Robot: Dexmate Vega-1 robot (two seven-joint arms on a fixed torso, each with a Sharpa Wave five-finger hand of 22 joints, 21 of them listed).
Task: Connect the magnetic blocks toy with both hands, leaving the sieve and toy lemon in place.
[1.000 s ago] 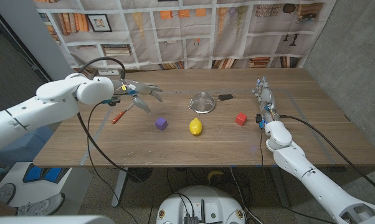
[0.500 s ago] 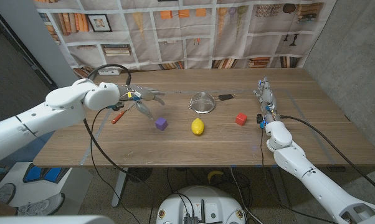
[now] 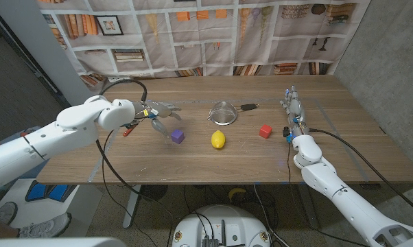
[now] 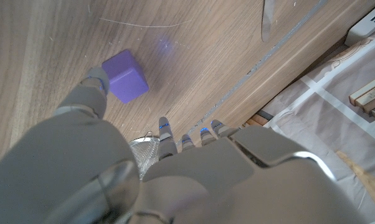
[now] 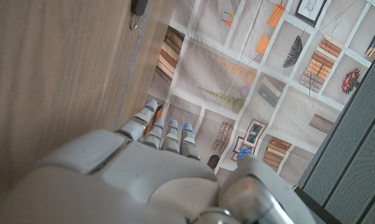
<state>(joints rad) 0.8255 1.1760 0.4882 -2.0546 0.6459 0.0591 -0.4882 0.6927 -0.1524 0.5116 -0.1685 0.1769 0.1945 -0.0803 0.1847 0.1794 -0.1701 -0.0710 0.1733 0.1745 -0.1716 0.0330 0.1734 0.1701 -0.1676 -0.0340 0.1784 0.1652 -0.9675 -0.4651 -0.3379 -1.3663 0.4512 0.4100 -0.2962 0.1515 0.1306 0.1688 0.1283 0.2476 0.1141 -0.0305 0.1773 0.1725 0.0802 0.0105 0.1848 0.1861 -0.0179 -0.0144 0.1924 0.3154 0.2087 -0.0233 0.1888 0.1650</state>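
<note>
Left hand (image 3: 160,113) now nearer purple block (image 3: 178,136), fingers spread

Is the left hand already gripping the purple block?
No: in the head view the left hand hovers with fingers spread just beside the purple block, which sits free on the table.
</note>
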